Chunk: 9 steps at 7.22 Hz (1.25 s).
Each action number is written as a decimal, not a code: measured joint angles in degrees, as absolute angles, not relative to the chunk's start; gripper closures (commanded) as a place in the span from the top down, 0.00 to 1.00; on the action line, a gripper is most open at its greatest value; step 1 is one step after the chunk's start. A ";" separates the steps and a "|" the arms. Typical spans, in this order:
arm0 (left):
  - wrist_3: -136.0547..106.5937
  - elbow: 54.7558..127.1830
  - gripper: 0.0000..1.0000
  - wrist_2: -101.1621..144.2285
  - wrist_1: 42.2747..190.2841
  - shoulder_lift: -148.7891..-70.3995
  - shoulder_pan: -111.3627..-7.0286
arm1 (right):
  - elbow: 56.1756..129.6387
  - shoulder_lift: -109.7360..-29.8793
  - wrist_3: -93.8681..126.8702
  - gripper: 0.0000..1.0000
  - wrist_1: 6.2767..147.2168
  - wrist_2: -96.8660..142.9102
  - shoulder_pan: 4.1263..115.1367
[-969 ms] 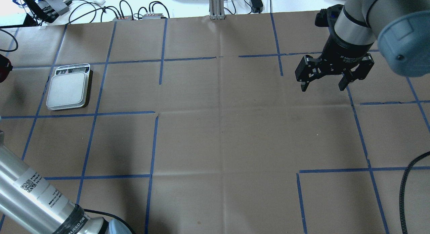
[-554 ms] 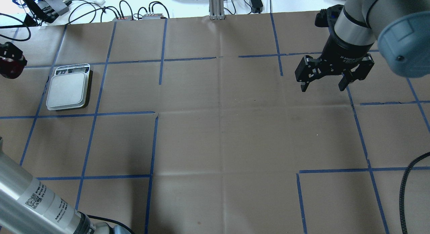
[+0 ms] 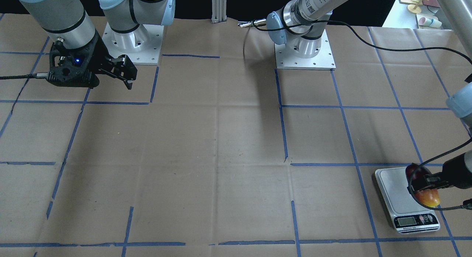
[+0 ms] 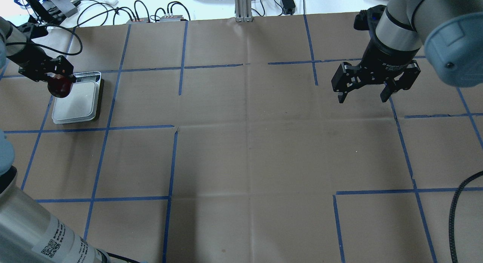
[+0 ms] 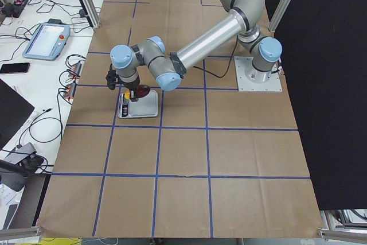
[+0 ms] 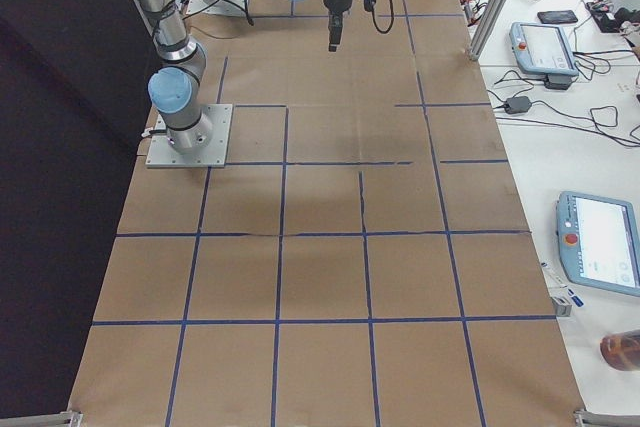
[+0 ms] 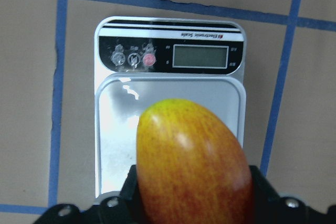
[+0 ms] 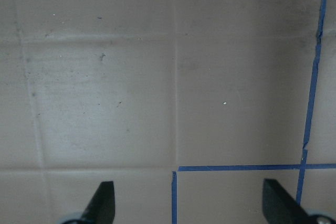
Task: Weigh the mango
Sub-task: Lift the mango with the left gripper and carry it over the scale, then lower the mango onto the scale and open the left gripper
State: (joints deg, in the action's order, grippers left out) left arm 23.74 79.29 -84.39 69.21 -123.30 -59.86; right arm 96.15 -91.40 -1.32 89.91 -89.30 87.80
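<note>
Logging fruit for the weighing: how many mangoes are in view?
1: the mango, gripped in the left hand over the scale platform. No other shows in any view.

Right end effector points down over blue-taped brown table; teach pendant alongside.

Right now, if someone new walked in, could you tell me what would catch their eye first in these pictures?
The glossy red-and-yellow mango stands out first, gripped in the left claw over the silver scale near the left edge of the table. The right claw hangs open and empty on the robot's right, and blue tape lines cross the whole surface.
</note>
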 measured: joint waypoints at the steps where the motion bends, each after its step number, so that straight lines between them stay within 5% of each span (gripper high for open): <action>1: 23.59 80.11 0.54 -84.43 67.35 -124.98 -60.12 | 96.15 -91.41 -1.32 1.00 89.91 -89.30 87.80; 2: 23.61 80.38 0.56 -85.32 66.23 -126.19 -60.07 | 96.15 -91.41 -1.32 1.00 89.91 -89.30 87.80; 3: 23.70 80.45 0.84 -86.83 65.46 -126.82 -59.99 | 96.15 -91.41 -1.32 1.00 89.91 -89.30 87.80; 4: 23.68 80.41 1.00 -87.72 65.04 -127.14 -59.90 | 96.15 -91.41 -1.32 1.00 89.91 -89.30 87.80; 9: 19.25 81.61 1.00 -88.55 67.16 -117.24 -61.08 | 96.15 -91.41 -1.32 1.00 89.91 -89.30 87.80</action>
